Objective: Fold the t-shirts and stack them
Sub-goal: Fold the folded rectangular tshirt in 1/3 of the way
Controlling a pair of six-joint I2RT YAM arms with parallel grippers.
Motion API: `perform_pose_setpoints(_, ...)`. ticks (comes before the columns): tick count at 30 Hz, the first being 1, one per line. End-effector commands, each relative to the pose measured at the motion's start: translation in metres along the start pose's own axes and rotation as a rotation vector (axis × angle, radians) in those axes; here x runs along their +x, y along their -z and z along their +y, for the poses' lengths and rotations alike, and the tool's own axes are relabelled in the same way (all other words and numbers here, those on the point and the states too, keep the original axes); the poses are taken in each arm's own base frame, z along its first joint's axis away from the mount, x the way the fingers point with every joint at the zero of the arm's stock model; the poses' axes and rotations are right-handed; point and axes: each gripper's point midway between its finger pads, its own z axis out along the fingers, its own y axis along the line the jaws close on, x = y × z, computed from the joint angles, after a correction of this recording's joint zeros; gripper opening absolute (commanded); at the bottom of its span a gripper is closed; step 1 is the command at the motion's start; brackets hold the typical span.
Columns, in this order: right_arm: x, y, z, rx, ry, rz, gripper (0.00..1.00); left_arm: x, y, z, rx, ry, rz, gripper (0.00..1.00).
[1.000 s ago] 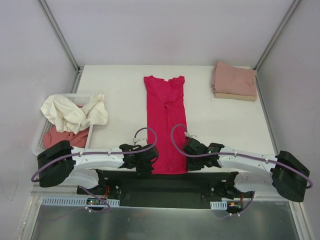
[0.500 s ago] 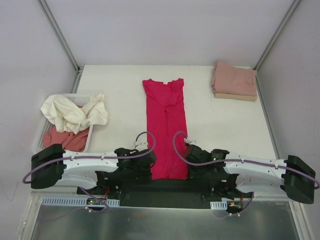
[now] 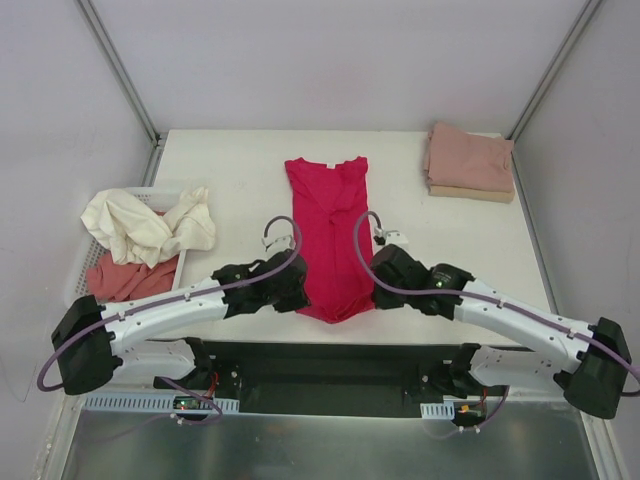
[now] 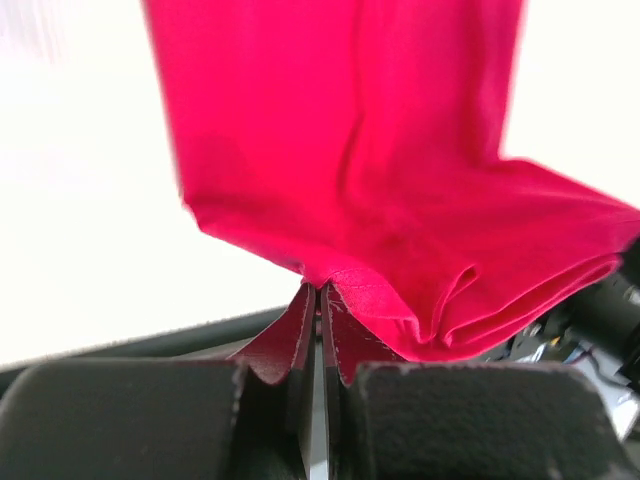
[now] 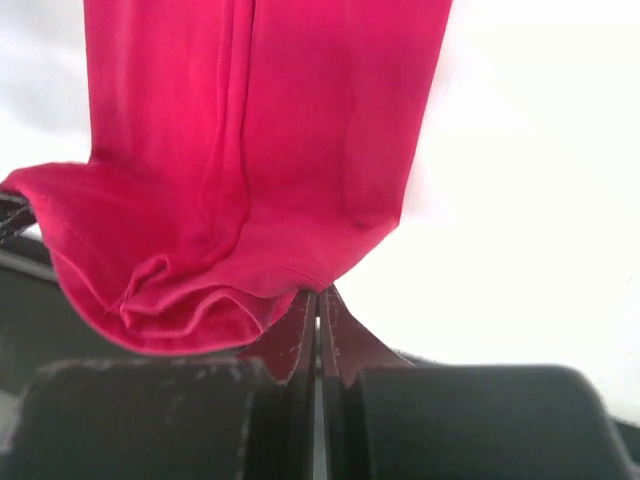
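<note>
the red shirt (image 3: 335,225) lies long on the surface (image 3: 230,170), collar at the far end. the left jaws pinch its near left corner, the right jaws its near right corner. the rest stretches straight ahead.

This looks like a robotics lab cell. A white table (image 3: 230,170) stands boxed in by plain white panels (image 3: 330,60) and metal struts (image 3: 120,70), two cabled robot arms (image 3: 160,315) bolted at its near edge.
</note>
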Motion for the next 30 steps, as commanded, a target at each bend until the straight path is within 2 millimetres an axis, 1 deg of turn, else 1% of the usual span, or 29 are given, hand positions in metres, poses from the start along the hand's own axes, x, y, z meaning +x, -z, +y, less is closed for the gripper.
perform_pose_setpoints(1,-0.066,0.003,-0.004,0.051,0.046,-0.129,0.01,-0.051,-0.001,-0.016,-0.016,-0.111,-0.100,0.00)
perform_pose_setpoints(2,-0.077,-0.001,-0.002,0.049,0.044,-0.140,0.01,-0.069,0.000,-0.021,-0.013,-0.094,-0.128,0.00)
perform_pose_setpoints(3,-0.086,-0.002,-0.002,0.049,0.057,-0.147,0.01,-0.077,-0.001,-0.023,-0.020,-0.111,-0.144,0.00)
perform_pose_setpoints(4,-0.109,0.000,-0.003,0.042,0.026,-0.188,0.00,-0.084,-0.005,-0.022,-0.039,-0.112,-0.148,0.00)
perform_pose_setpoints(5,-0.112,-0.010,0.000,0.031,0.030,-0.159,0.01,-0.101,-0.002,-0.026,-0.037,-0.109,-0.180,0.00)
perform_pose_setpoints(7,-0.129,-0.016,-0.003,0.028,0.027,-0.161,0.01,-0.115,-0.007,-0.024,-0.063,-0.098,-0.199,0.00)
perform_pose_setpoints(8,-0.140,-0.021,0.002,0.015,0.025,-0.157,0.00,-0.125,-0.006,-0.026,-0.061,-0.091,-0.213,0.00)
perform_pose_setpoints(9,-0.147,-0.025,0.002,0.017,0.023,-0.156,0.01,-0.138,-0.008,-0.020,-0.081,-0.075,-0.225,0.00)
perform_pose_setpoints(10,-0.153,-0.028,-0.004,0.034,0.027,-0.156,0.01,-0.141,-0.015,-0.018,-0.091,-0.071,-0.209,0.00)
perform_pose_setpoints(11,-0.154,-0.038,-0.008,0.052,0.031,-0.129,0.01,-0.150,-0.015,-0.020,-0.089,-0.077,-0.217,0.00)
perform_pose_setpoints(12,-0.168,-0.038,-0.009,0.049,0.025,-0.149,0.00,-0.159,-0.022,-0.014,-0.111,-0.064,-0.211,0.00)
perform_pose_setpoints(13,-0.168,-0.048,-0.010,0.048,0.026,-0.120,0.01,-0.167,-0.022,-0.019,-0.098,-0.072,-0.211,0.00)
perform_pose_setpoints(14,-0.179,-0.048,-0.008,0.037,0.022,-0.134,0.01,-0.174,-0.029,-0.012,-0.120,-0.060,-0.205,0.00)
perform_pose_setpoints(15,-0.184,-0.052,-0.012,0.039,0.022,-0.133,0.01,-0.178,-0.032,-0.013,-0.123,-0.058,-0.207,0.00)
perform_pose_setpoints(16,-0.184,-0.062,-0.012,0.034,0.021,-0.108,0.01,-0.186,-0.032,-0.016,-0.118,-0.062,-0.215,0.00)
perform_pose_setpoints(17,-0.194,-0.063,-0.010,0.022,0.020,-0.117,0.01,-0.188,-0.039,-0.012,-0.133,-0.058,-0.203,0.00)
perform_pose_setpoints(18,-0.197,-0.072,-0.014,0.028,0.018,-0.100,0.01,-0.194,-0.041,-0.008,-0.140,-0.047,-0.205,0.00)
perform_pose_setpoints(19,-0.199,-0.076,-0.016,0.033,0.019,-0.092,0.01,-0.200,-0.041,-0.010,-0.134,-0.047,-0.208,0.00)
perform_pose_setpoints(20,-0.211,-0.075,-0.019,0.035,0.010,-0.108,0.01,-0.202,-0.048,-0.007,-0.148,-0.047,-0.199,0.00)
perform_pose_setpoints(21,-0.209,-0.084,-0.021,0.039,0.010,-0.081,0.01,-0.207,-0.050,-0.003,-0.154,-0.040,-0.197,0.00)
perform_pose_setpoints(22,-0.211,-0.088,-0.022,0.039,0.009,-0.075,0.01,-0.212,-0.051,-0.006,-0.142,-0.044,-0.195,0.00)
perform_pose_setpoints(23,-0.215,-0.090,-0.027,0.039,-0.001,-0.074,0.01,-0.214,-0.057,-0.003,-0.151,-0.042,-0.184,0.00)
perform_pose_setpoints(24,-0.218,-0.096,-0.026,0.029,-0.006,-0.063,0.01,-0.218,-0.059,0.000,-0.155,-0.034,-0.181,0.00)
perform_pose_setpoints(25,-0.219,-0.100,-0.029,0.034,-0.010,-0.060,0.01,-0.222,-0.060,-0.002,-0.148,-0.036,-0.182,0.00)
perform_pose_setpoints(26,-0.220,-0.102,-0.027,0.009,-0.017,-0.050,0.01,-0.221,-0.067,0.001,-0.153,-0.037,-0.164,0.00)
perform_pose_setpoints(28,-0.221,-0.110,-0.028,0.002,-0.024,-0.035,0.00,-0.228,-0.070,0.003,-0.152,-0.026,-0.161,0.00)
perform_pose_setpoints(29,-0.222,-0.113,-0.030,0.000,-0.027,-0.031,0.01,-0.227,-0.075,0.006,-0.154,-0.021,-0.145,0.00)
perform_pose_setpoints(30,-0.220,-0.119,-0.030,-0.009,-0.027,-0.014,0.01,-0.228,-0.077,0.007,-0.155,-0.018,-0.144,0.00)
